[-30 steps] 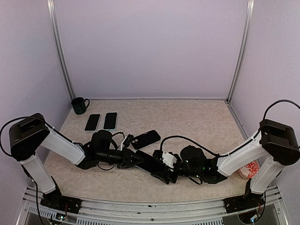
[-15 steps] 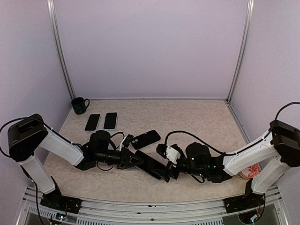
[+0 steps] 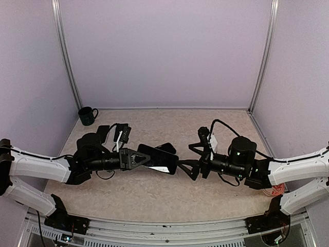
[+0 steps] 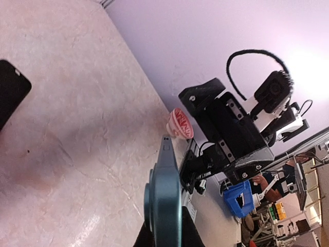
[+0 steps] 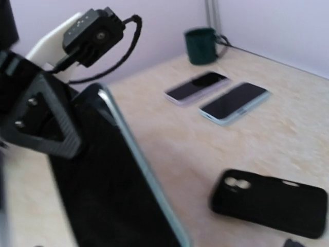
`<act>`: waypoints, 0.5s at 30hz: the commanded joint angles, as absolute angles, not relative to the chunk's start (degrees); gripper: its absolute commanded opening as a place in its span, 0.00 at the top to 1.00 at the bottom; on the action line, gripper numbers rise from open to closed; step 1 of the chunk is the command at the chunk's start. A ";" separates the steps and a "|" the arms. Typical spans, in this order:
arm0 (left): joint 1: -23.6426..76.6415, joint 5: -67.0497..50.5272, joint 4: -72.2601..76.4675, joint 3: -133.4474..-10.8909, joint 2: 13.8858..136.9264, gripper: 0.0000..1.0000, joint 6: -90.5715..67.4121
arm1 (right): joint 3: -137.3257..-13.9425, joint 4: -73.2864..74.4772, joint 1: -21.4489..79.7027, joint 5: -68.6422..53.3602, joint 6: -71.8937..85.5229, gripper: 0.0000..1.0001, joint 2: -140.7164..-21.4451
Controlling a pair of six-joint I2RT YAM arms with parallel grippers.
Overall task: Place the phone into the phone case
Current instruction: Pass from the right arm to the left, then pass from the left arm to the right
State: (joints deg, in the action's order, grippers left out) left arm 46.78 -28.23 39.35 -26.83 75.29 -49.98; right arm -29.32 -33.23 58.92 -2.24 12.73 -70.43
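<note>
- Now that the right gripper (image 3: 187, 169) has let go and backed off to the right, only the left gripper (image 3: 140, 158) has the phone (image 3: 160, 161). A moment ago both grippers were on it, low down near the front of the table (image 3: 221, 128).
- The left arm has also lifted the phone and moved it farther back, toward the case (image 3: 166, 147).
- I think this means the hand-over is done. The left arm can now carry the phone to the case alone, but the phone is not in the case yet.
- The left gripper is squeezed tight on the left end of the phone. The rest of the phone sticks out to the right, up off the table. The left wrist view sees it from the thin edge.
- The case is black and lies flat on the table, just behind the phone in the top view. Nothing is touching it and nothing is in it. Its open side faces up.
- The right gripper has its jaws spread as wide as they go, and it holds nothing. It points left at the free end of the phone and is near it. It looks just clear of the phone, not touching.
</note>
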 commanded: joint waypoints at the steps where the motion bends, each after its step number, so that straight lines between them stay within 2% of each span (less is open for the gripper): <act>1: 47.09 -23.10 42.27 -26.02 70.21 1.00 -47.48 | -27.87 -35.81 56.66 -11.74 22.62 0.01 -67.33; 6: 47.19 -21.97 47.32 -24.13 68.07 1.00 -48.93 | -29.53 -39.91 55.72 -18.68 29.69 0.01 -69.32; 15: 48.74 -20.42 54.87 -22.12 65.80 1.00 -48.41 | -32.17 -45.30 54.66 -22.10 40.55 0.06 -73.04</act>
